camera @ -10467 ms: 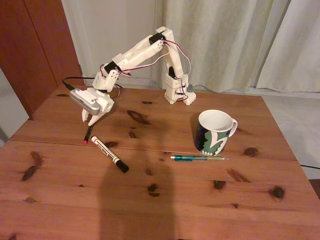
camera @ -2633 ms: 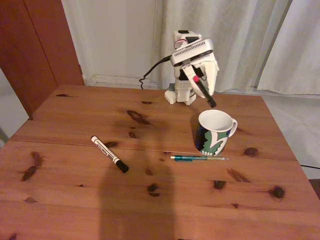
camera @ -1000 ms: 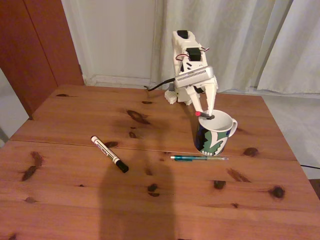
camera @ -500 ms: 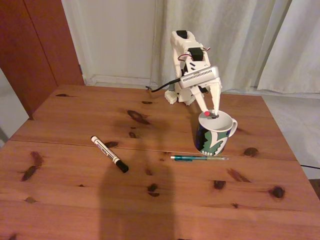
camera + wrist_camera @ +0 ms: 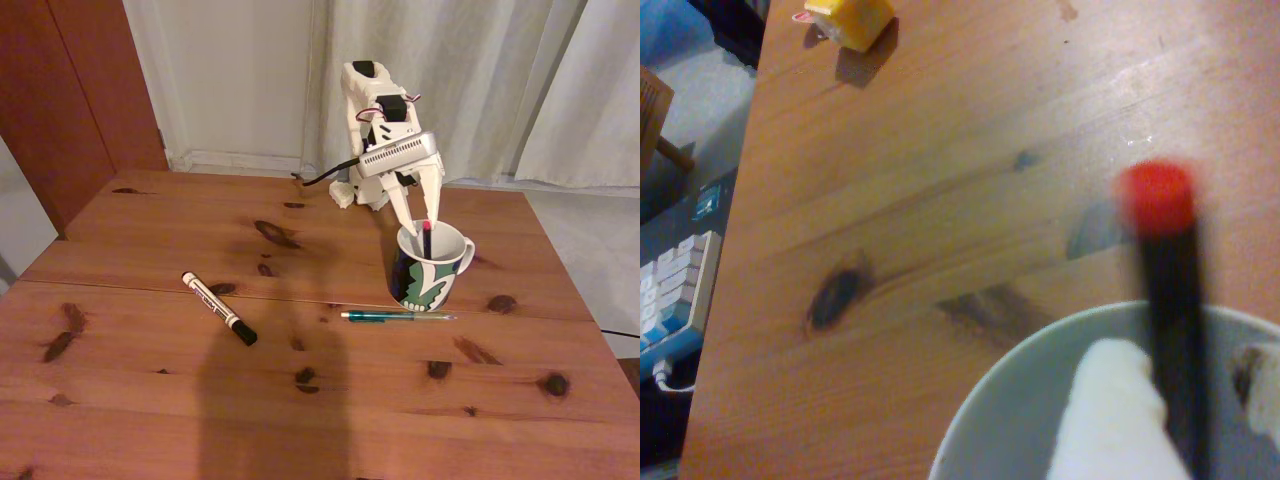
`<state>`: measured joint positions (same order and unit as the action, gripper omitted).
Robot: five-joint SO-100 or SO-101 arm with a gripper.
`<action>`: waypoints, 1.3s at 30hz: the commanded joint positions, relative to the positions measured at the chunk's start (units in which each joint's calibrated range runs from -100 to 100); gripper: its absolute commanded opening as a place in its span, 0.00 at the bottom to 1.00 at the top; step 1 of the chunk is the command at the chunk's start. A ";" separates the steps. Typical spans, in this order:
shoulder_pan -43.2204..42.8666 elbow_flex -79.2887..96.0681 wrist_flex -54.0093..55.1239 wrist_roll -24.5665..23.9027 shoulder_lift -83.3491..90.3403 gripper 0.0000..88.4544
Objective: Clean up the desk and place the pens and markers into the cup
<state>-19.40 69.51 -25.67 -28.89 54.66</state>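
The black pen [image 5: 426,240] stands in the cup [image 5: 430,268], seemingly loose between the spread gripper [image 5: 419,222].

Arm folded upright, hand [image 5: 420,226] pointing down, fingers apart.

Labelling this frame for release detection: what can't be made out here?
- Lower part of the slim black pen with red tip: hidden inside the white ceramic patterned cup, fixed view.
- Whether the hand grips the pen: too small in the fixed view; in the wrist view the pen is blurred and the white fingers are cut off by the bottom edge.
- Print on the white marker with black cap: too small, fixed view.
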 commanded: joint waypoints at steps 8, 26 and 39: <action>1.18 -3.06 1.54 0.39 1.90 0.11; 13.81 -14.42 0.68 11.03 -15.15 0.01; 18.63 -32.81 -23.92 24.80 -34.76 0.01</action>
<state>-0.99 45.39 -39.44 -8.13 21.61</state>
